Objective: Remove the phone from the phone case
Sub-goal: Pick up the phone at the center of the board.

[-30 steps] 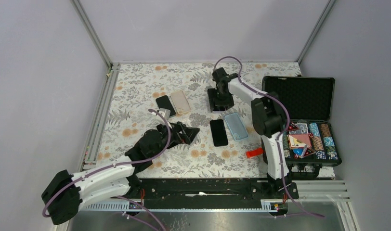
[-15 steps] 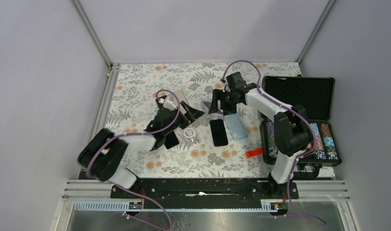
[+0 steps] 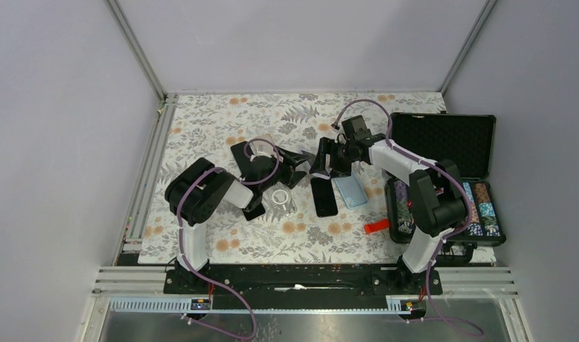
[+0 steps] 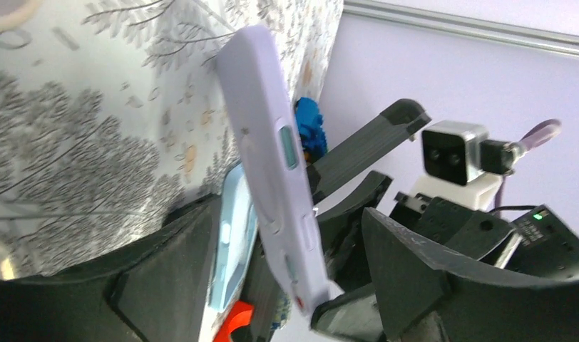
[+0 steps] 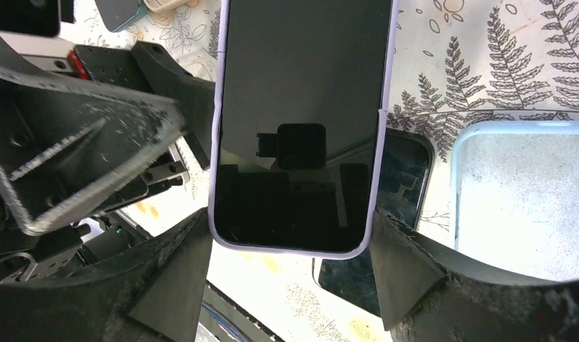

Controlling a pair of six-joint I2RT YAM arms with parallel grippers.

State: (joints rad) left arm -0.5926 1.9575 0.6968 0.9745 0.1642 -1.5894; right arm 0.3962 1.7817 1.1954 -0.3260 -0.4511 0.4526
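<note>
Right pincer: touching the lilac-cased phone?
Touching. Right wrist view: the lilac-cased phone sits clamped in the right pincer, both case edges meeting the finger faces with no gap.

the phone case [image 4: 272, 164] is light purple. the phone [image 5: 301, 107] is black. the table cloth [image 3: 222, 121] is white with grey leaves and orange flowers. another case [image 3: 349, 191] is light blue.

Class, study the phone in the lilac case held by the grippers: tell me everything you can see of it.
The phone sits in a smooth, plastic-looking lilac case with side buttons; its dark, glossy screen shows reflections. The right gripper clamps its long edges, holding it tilted in the air; the open left gripper flanks it.
</note>
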